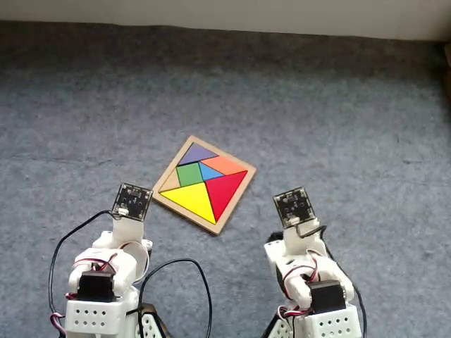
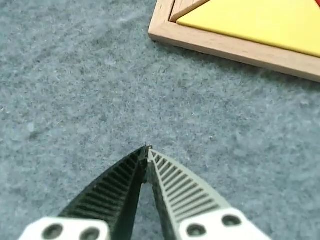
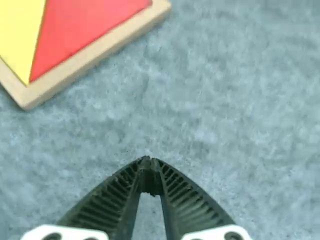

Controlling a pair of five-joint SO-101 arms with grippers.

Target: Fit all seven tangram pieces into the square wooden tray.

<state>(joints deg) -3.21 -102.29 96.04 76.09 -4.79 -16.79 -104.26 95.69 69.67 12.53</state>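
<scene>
The square wooden tray (image 1: 235, 201) lies rotated like a diamond at the table's middle. Inside it lie a yellow triangle (image 1: 192, 198), a red triangle (image 1: 225, 189), an orange piece (image 1: 225, 165), a purple piece (image 1: 198, 153), a green square (image 1: 188, 174), a blue triangle (image 1: 210, 171) and a tan wooden triangle (image 1: 169, 184). My left gripper (image 2: 148, 150) is shut over bare carpet, just short of the tray's rim (image 2: 235, 49) and yellow triangle (image 2: 265, 22). My right gripper (image 3: 146, 161) is shut too, near the tray's corner (image 3: 75, 67) beside the red triangle (image 3: 80, 25).
Grey carpet (image 1: 338, 120) covers the whole table, with a pale wall strip along the far edge. Both arm bases and their black cables (image 1: 176, 266) sit at the near edge, on either side of the tray.
</scene>
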